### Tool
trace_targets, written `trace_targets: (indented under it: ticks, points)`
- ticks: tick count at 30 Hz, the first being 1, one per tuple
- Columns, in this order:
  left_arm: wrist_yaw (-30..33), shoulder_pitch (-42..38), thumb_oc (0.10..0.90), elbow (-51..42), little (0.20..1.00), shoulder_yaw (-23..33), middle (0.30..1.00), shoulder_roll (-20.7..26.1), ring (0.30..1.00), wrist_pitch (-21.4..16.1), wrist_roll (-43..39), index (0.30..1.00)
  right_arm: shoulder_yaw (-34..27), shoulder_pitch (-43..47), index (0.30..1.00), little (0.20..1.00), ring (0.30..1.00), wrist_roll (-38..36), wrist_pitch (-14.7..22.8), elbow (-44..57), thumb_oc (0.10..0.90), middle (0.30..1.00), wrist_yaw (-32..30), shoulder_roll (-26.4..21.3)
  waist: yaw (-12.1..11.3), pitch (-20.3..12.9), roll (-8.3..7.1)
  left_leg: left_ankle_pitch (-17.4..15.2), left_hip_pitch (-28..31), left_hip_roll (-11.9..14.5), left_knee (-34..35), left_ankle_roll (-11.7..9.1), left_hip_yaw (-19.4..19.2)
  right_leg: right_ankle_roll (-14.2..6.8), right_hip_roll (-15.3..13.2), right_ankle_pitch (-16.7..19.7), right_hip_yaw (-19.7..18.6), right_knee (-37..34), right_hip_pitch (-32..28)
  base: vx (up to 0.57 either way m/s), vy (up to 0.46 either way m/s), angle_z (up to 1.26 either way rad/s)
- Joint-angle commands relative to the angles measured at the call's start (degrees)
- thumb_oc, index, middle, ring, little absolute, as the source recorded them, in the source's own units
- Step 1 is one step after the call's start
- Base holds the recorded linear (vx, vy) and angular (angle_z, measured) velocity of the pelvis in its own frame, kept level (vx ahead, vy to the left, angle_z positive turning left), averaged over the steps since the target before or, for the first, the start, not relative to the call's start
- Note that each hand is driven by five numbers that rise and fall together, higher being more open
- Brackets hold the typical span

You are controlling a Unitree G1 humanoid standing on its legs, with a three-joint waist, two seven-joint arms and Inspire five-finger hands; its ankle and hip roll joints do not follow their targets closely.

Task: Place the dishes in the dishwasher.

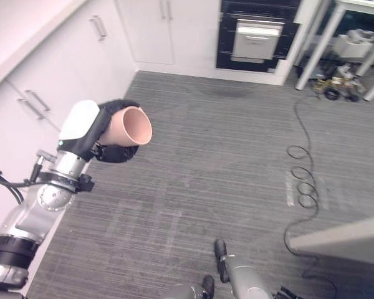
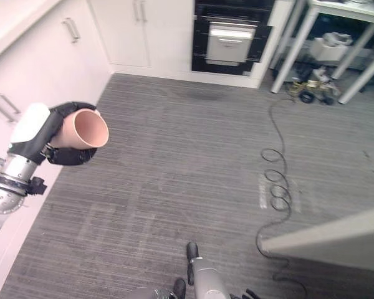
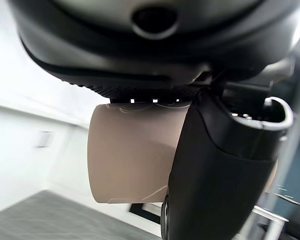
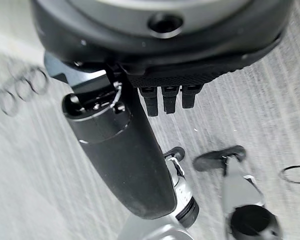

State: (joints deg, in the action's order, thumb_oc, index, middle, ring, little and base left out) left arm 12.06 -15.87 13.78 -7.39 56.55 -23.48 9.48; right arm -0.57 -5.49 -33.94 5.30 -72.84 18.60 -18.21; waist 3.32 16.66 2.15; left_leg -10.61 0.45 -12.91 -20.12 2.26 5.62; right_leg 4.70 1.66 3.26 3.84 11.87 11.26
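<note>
My left hand (image 1: 112, 152) is shut on a beige-pink cup (image 1: 129, 126), held on its side in the air with the open mouth facing right. The cup hangs beside the white lower cabinets at the left. In the left wrist view the thumb (image 3: 220, 170) wraps across the cup's wall (image 3: 135, 155). A dark built-in appliance (image 1: 257, 37) with a silver front panel stands closed at the far wall, well away from the cup. My right hand (image 4: 125, 160) hangs over the floor, fingers relaxed, holding nothing.
White cabinets with bar handles (image 1: 56, 81) run along the left and back walls. A white table's legs (image 1: 324, 43) stand at the back right with clutter beneath. A grey worktop corner (image 1: 349, 240) juts in at the lower right. Grey striped carpet (image 1: 224, 156) spreads between.
</note>
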Motion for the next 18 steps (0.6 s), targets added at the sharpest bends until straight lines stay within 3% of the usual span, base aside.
trace_targets:
  ticks: [1,3,6,7,9,13,18]
  points:
    - [3.59,-7.52,0.4,-6.04,0.3,6.49,0.3,4.06,0.3,-1.13,-2.44,0.3,0.18,2.9,0.9,0.9,0.9,-3.24,3.45,1.18,0.8,0.9,0.89,-2.84,1.28,-5.42,0.5,-3.24,-4.67,10.6,2.93,-1.0,-5.31,-11.1,-3.1,-12.74,-0.57,5.32,-5.3,0.08,-0.12,0.36]
    - [3.26,-7.75,0.4,-6.26,0.3,6.4,0.3,4.63,0.3,-1.3,-3.35,0.3,0.25,3.37,0.9,0.9,0.9,-4.56,3.58,1.56,0.8,0.9,0.81,-3.52,1.26,-5.4,0.58,-2.44,-4.44,11.55,2.93,-1.68,-6.91,-10.67,-3.52,-13.25,0.19,5.32,-5.94,0.03,-0.047,0.49]
    - [2.15,-8.69,0.4,-7.41,0.3,6.02,0.3,5.5,0.3,-1.9,-5.38,0.3,-0.65,3.52,0.9,0.9,0.9,-4.77,4.46,2.51,0.8,0.9,1.4,-4.72,1.84,-4.88,0.67,-1.23,-3.99,13.44,2.93,-2.86,-12.5,-10.09,-5.29,-13.91,2.95,5.32,-7.14,-0.02,0.008,0.6]
    - [1.45,-8.86,0.4,-8.03,0.3,5.9,0.3,4.89,0.3,-2.73,-5.07,0.3,-1.15,3.18,0.9,0.9,0.9,-5.0,5.25,2.78,0.8,0.9,1.82,-5.06,2.17,-4.42,0.92,0.1,-4.99,15.23,2.93,-4.13,-15.43,-10.16,-6.09,-13.96,4.78,5.32,-7.68,-0.05,0.047,0.96]
    - [1.22,-8.65,0.4,-9.05,0.3,6.16,0.3,3.9,0.3,-2.73,-4.4,0.3,-1.67,3.29,0.9,0.9,0.9,-4.85,5.43,2.91,0.8,0.9,2.18,-5.45,1.95,-4.02,1.12,1.43,-6.67,16.06,2.93,-5.2,-15.84,-10.17,-6.65,-14.54,4.95,5.32,-8.36,-0.04,0.093,1.0]
    - [1.16,-5.95,0.4,-10.69,0.3,7.35,0.3,1.88,0.3,-4.13,-0.64,0.3,-2.63,3.45,0.9,0.9,0.9,-6.36,3.59,2.58,0.8,0.9,1.27,-4.94,1.61,-4.77,2.12,1.06,-8.02,17.2,2.93,-5.9,-15.43,-10.48,-7.69,-15.21,6.46,5.32,-8.4,-0.02,0.103,0.18]
    - [0.68,-4.55,0.4,-10.47,0.3,8.11,0.3,1.97,0.3,-5.22,-0.07,0.3,-1.97,2.85,0.9,0.9,0.9,-3.59,3.54,0.93,0.8,0.9,0.4,-3.28,1.61,-6.0,2.84,-0.23,-7.0,16.58,2.93,-5.52,-15.28,-11.05,-8.53,-14.98,6.59,5.32,-8.25,0.03,0.081,-0.04]
